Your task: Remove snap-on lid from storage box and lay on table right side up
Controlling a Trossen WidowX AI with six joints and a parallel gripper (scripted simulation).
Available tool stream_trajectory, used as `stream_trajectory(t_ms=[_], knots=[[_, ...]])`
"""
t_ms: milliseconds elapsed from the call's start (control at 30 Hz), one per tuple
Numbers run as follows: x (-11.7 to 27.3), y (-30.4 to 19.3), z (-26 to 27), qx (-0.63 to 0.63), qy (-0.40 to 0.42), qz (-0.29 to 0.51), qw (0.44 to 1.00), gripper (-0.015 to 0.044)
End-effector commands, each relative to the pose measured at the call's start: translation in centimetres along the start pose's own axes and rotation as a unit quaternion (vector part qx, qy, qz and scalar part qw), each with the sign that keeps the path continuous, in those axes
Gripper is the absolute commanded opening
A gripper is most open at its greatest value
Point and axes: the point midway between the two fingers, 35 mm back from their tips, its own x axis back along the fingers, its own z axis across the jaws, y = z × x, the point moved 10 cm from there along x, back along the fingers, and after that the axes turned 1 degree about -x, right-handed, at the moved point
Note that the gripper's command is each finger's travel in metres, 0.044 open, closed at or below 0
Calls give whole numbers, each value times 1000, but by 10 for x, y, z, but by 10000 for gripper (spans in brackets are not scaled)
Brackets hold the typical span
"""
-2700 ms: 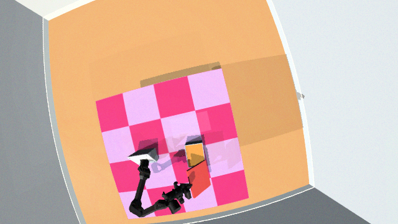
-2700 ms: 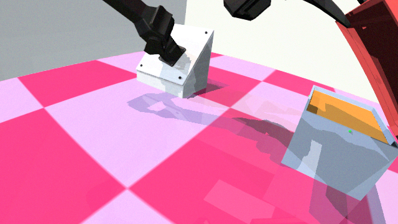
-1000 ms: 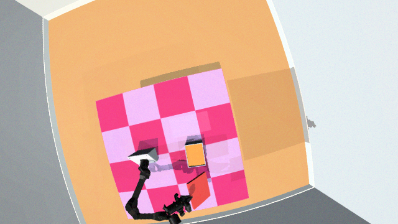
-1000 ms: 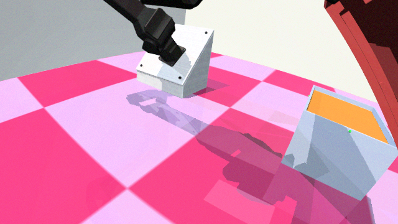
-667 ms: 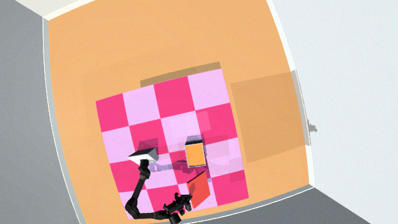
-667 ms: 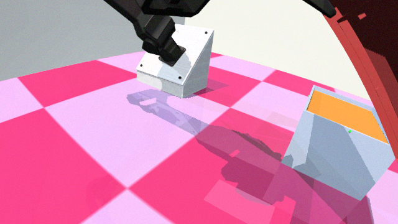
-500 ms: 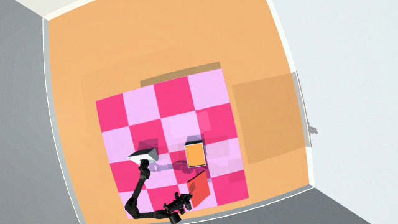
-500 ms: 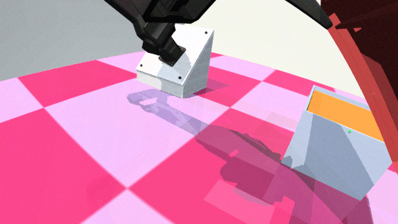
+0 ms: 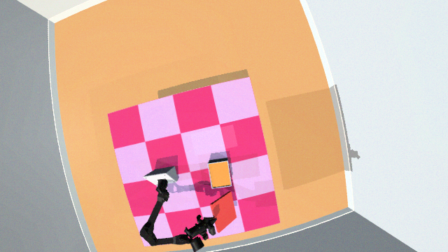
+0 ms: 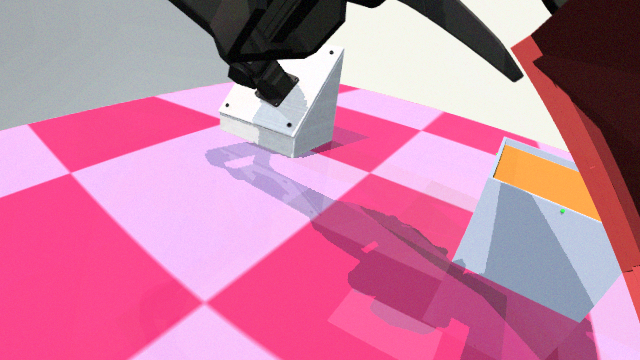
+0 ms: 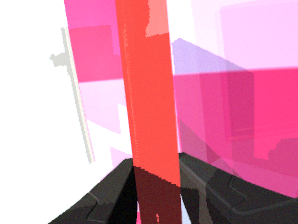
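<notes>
The red lid (image 9: 224,215) (image 10: 570,125) (image 11: 152,90) is off the box and in the air, steeply tilted. Its dark inner side faces the exterior view, and the wrist view shows it nearly edge-on. My gripper (image 9: 214,224) (image 11: 155,164) is shut on the lid, with one black finger on each side of it. The pale grey-blue storage box (image 9: 218,161) (image 10: 540,235) stands upright with its top open and orange showing inside. In the top view a small gap shows between lid and box. The lid partly hides the box in the exterior view. The lid's exact height is hard to tell.
The table (image 9: 129,129) (image 10: 125,240) has a pink and lilac check. The arm's white wedge-shaped mount (image 9: 153,177) (image 10: 319,105) stands left of the box in the top and exterior views. Shadows of arm and lid fall near the box. The table's lower edge is close to the gripper in the top view.
</notes>
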Motion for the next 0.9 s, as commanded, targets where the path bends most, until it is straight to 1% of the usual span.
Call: stream_trajectory(t_ms=[0, 867], knots=[[-1, 0, -2, 1, 5, 2, 1000, 0], [-15, 0, -17, 2, 5, 1, 1000, 0]])
